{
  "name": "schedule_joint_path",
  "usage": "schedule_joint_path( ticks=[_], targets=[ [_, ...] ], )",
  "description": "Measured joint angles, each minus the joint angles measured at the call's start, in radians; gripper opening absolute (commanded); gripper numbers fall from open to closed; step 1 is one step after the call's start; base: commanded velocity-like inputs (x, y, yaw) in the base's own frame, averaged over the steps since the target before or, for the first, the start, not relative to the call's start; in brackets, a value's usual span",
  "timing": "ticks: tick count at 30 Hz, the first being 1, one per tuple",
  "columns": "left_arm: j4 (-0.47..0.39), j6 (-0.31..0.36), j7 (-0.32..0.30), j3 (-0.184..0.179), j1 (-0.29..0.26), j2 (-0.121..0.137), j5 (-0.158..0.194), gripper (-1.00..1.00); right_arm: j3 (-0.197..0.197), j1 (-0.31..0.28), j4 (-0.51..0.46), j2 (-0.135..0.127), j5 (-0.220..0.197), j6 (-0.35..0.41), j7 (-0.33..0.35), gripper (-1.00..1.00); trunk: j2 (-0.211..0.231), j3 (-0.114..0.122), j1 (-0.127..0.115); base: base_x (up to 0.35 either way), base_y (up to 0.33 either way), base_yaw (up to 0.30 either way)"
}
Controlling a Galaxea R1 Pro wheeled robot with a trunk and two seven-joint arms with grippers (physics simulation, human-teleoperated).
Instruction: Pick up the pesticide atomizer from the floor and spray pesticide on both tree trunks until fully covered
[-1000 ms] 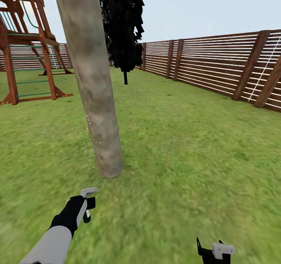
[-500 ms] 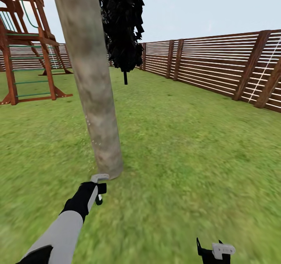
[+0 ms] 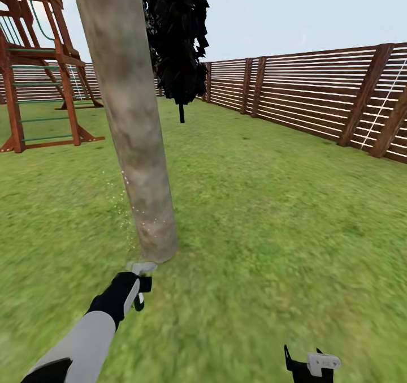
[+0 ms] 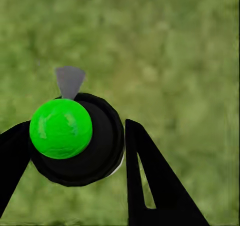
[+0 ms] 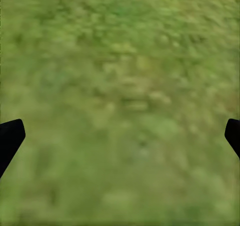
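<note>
A thick pale grey-beige tree trunk (image 3: 135, 145) rises from the grass just ahead and left of centre. At its foot my left gripper (image 3: 138, 288) is shut on the pesticide atomizer (image 3: 141, 269), whose pale grey trigger head almost touches the trunk's base. Fine white specks hang beside the lower trunk. In the left wrist view the atomizer (image 4: 75, 141) is a round black body with a bright green knob and a grey nozzle, between the two black fingers (image 4: 147, 181). My right gripper (image 3: 308, 365) hangs low at the right, open over grass, and its fingertips (image 5: 10, 138) stand far apart.
Lawn (image 3: 271, 213) spreads all around. A red-brown slat fence (image 3: 316, 94) runs along the right and back. A wooden climbing frame (image 3: 39, 66) stands at the far left. A dark-leaved tree (image 3: 176, 38) with a thin stem stands farther back.
My left arm carried the atomizer forward to the trunk's foot, then eased back slightly. The view shifted a little. The right gripper stayed put.
</note>
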Motion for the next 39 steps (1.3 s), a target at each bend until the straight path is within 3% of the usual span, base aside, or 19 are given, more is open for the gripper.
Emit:
schedule_joint_path(
  ticks=[2, 4, 7, 10, 11, 15, 17, 20, 23, 26, 27, 29, 32, 33, 35, 39],
  targets=[
    [0.012, 0.002, -0.001, -0.028, 0.001, -0.041, -0.002, -1.00, 0.000, 0.000, 0.000, 0.000, 0.000, 0.000, 0.000, 1.00, 0.000, 0.000, 0.000, 0.000, 0.000, 0.000],
    [0.014, 0.005, -0.013, -0.038, 0.001, -0.062, -0.006, -1.00, 0.000, 0.000, 0.000, 0.000, 0.000, 0.000, 0.000, 1.00, 0.000, 0.000, 0.000, 0.000, 0.000, 0.000],
    [0.016, 0.005, -0.017, -0.038, 0.001, -0.046, -0.016, -1.00, 0.000, 0.000, 0.000, 0.000, 0.000, 0.000, 0.000, 1.00, 0.000, 0.000, 0.000, 0.000, 0.000, 0.000],
    [0.013, 0.007, -0.010, -0.035, 0.002, 0.021, -0.020, -1.00, 0.000, 0.000, 0.000, 0.000, 0.000, 0.000, 0.000, 1.00, 0.000, 0.000, 0.000, 0.051, 0.000, 0.000],
    [0.013, 0.006, -0.008, -0.035, 0.003, 0.033, -0.016, -1.00, 0.000, 0.000, 0.000, 0.000, 0.001, 0.000, 0.000, 1.00, 0.000, 0.000, 0.000, 0.243, 0.000, 0.000],
    [0.018, 0.004, -0.003, -0.041, 0.004, 0.024, -0.010, -1.00, 0.000, 0.000, 0.000, 0.000, 0.000, 0.000, 0.000, 1.00, 0.000, 0.000, 0.000, 0.319, 0.000, 0.000],
    [0.019, 0.003, -0.004, -0.042, 0.004, -0.004, -0.005, -1.00, 0.000, 0.000, 0.000, 0.000, 0.000, 0.000, 0.000, 1.00, 0.000, 0.000, 0.000, 0.262, 0.000, 0.000],
    [0.032, 0.002, -0.003, -0.041, 0.009, -0.025, -0.012, -1.00, 0.000, 0.000, 0.000, 0.000, 0.000, 0.000, 0.000, 1.00, 0.000, 0.000, 0.000, 0.054, 0.000, 0.000],
    [0.034, 0.002, -0.002, -0.035, 0.024, 0.007, -0.023, -1.00, 0.000, 0.000, 0.000, 0.000, 0.000, 0.000, 0.000, 1.00, 0.000, 0.000, 0.000, 0.003, 0.000, 0.000],
    [0.035, 0.005, -0.001, -0.036, 0.033, 0.069, -0.023, -1.00, 0.000, 0.000, 0.000, 0.000, 0.001, 0.000, 0.000, 1.00, 0.000, 0.000, 0.000, 0.000, 0.000, 0.000],
    [0.036, 0.005, -0.001, -0.038, 0.033, 0.073, -0.015, -1.00, 0.000, 0.000, 0.000, 0.000, 0.000, 0.000, 0.000, 1.00, 0.000, 0.000, 0.000, 0.000, 0.000, 0.000],
    [0.038, 0.005, -0.002, -0.041, 0.034, 0.056, -0.007, -1.00, 0.000, 0.000, 0.000, 0.000, 0.000, 0.000, 0.000, 1.00, 0.000, 0.000, 0.000, 0.000, 0.000, 0.000],
    [0.035, 0.007, -0.004, -0.042, 0.034, 0.003, -0.010, -1.00, 0.000, 0.000, 0.000, 0.000, 0.001, 0.000, 0.000, 1.00, 0.000, 0.000, 0.000, 0.000, 0.000, 0.000],
    [0.034, 0.009, -0.004, -0.044, 0.033, 0.000, -0.015, -1.00, 0.000, 0.000, 0.000, 0.000, 0.000, 0.000, 0.000, 1.00, 0.000, 0.000, 0.000, 0.000, 0.000, 0.000],
    [0.026, 0.013, -0.004, -0.037, 0.030, 0.010, -0.021, -1.00, 0.000, 0.000, 0.000, 0.000, 0.001, 0.000, 0.000, 1.00, 0.000, 0.000, 0.000, 0.000, 0.000, 0.000],
    [0.025, 0.015, -0.003, -0.033, 0.028, 0.091, -0.018, -1.00, 0.000, 0.000, 0.000, 0.000, 0.000, 0.000, 0.000, 1.00, 0.000, 0.000, 0.000, 0.000, 0.000, 0.000]
  ],
)
